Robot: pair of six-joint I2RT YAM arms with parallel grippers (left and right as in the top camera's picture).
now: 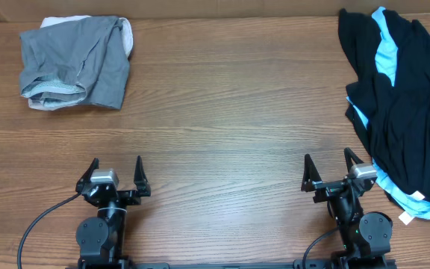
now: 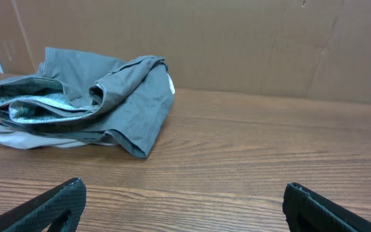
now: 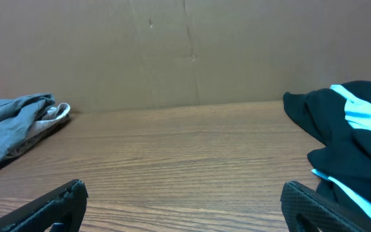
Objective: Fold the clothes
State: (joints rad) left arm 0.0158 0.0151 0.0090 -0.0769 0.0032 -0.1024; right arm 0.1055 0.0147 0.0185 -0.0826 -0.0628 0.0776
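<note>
We look down on a wooden table (image 1: 215, 134) whose middle lies bare, with the work at either end. Along its right edge sprawls the largest thing on it, a crumpled heap of black and light-blue clothes (image 1: 405, 112), unfolded and running from the far side down to just beside the right arm. At the far left corner sits a smaller grey bundle (image 1: 73, 63), loosely doubled over with something white under it.

Both arms sit at the near edge. The left gripper (image 1: 116, 168) and the right gripper (image 1: 327, 161) stand with jaws spread wide, holding nothing and touching no cloth. A small white tag (image 1: 405, 218) pokes from the heap's near end.

We judge no fold is in hand yet. The next move calls for drawing one garment from the heap to the bare middle and spreading it flat.
</note>
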